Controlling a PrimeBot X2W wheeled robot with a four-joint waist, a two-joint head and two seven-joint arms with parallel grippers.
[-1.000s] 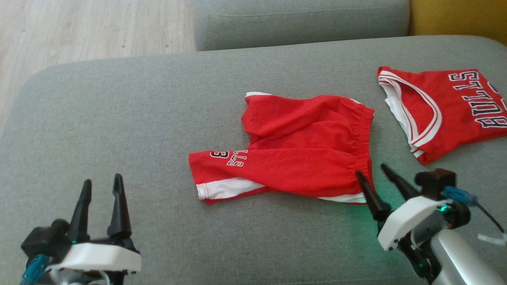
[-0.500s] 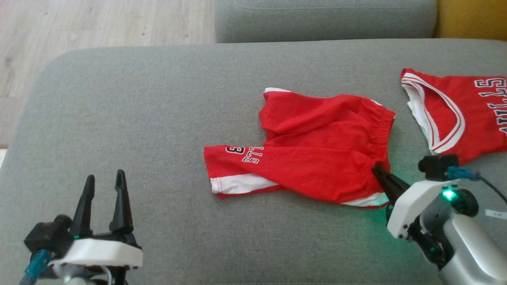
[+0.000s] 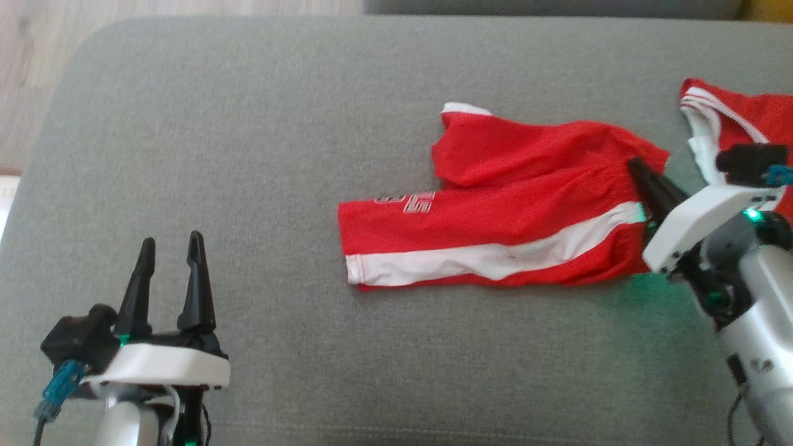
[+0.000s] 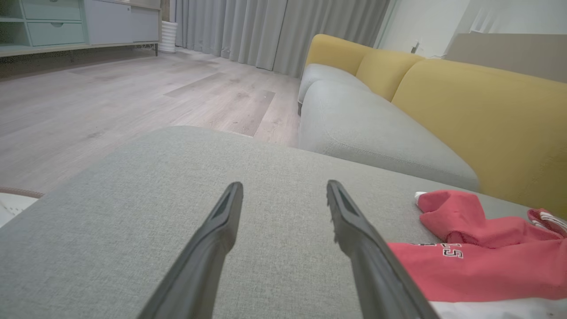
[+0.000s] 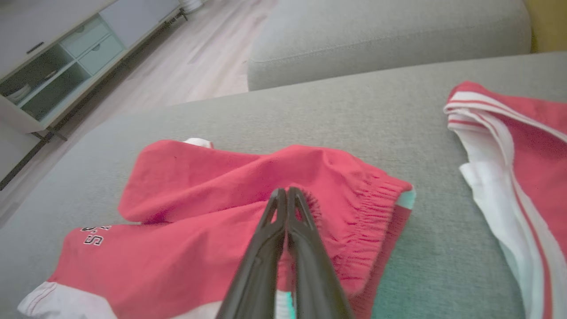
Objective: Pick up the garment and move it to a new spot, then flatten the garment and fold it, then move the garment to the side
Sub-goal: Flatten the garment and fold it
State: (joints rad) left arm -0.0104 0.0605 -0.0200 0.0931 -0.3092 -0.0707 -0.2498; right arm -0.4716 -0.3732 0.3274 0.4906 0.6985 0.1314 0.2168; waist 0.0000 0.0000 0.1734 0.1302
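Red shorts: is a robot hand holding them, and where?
The right gripper pinches the red shorts by the waistband; the left gripper holds nothing.

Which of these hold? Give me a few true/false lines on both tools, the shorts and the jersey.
The right tool is shut on the red shorts at the waistband. True.
The left tool is shut. False: it is open, holding nothing.
The shorts lie on the wooden floor. False: they lie on the grey cushion.
A red jersey lies apart from the shorts. True.
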